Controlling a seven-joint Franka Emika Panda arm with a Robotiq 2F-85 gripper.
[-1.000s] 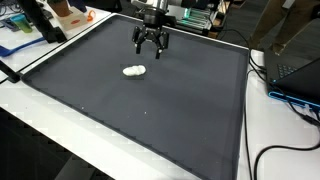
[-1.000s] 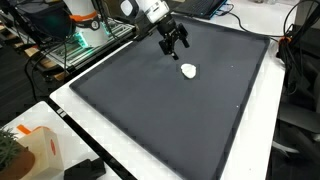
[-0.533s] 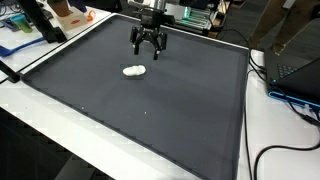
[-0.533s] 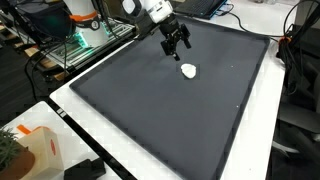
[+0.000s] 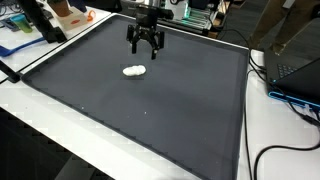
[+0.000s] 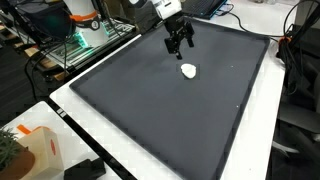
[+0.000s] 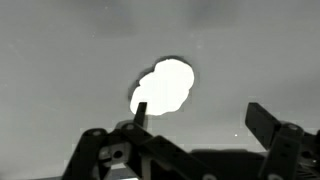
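A small white lump (image 5: pixel 134 71) lies on the dark grey mat (image 5: pixel 150 110), also seen as a white lump (image 6: pixel 188 70) in both exterior views. My gripper (image 5: pixel 146 48) hangs open above the mat, a short way behind the lump, with nothing between its fingers. It shows as the black gripper (image 6: pixel 181 45) over the mat (image 6: pixel 160 110). In the wrist view the white lump (image 7: pixel 163 86) glows bright just beyond my open gripper (image 7: pixel 200 115), near one fingertip (image 7: pixel 140 110); the mat (image 7: pixel 60 70) fills the view.
The mat lies on a white table (image 5: pixel 275 125). Cables (image 5: pixel 290 95) run along one side. An orange-and-white object (image 6: pixel 35 150) and a wire rack (image 6: pixel 75 50) stand by the table's edges. A blue item (image 5: pixel 15 47) lies off the mat.
The gripper has drifted slightly forward and sideways above the mat, staying open. The white lump has not moved.
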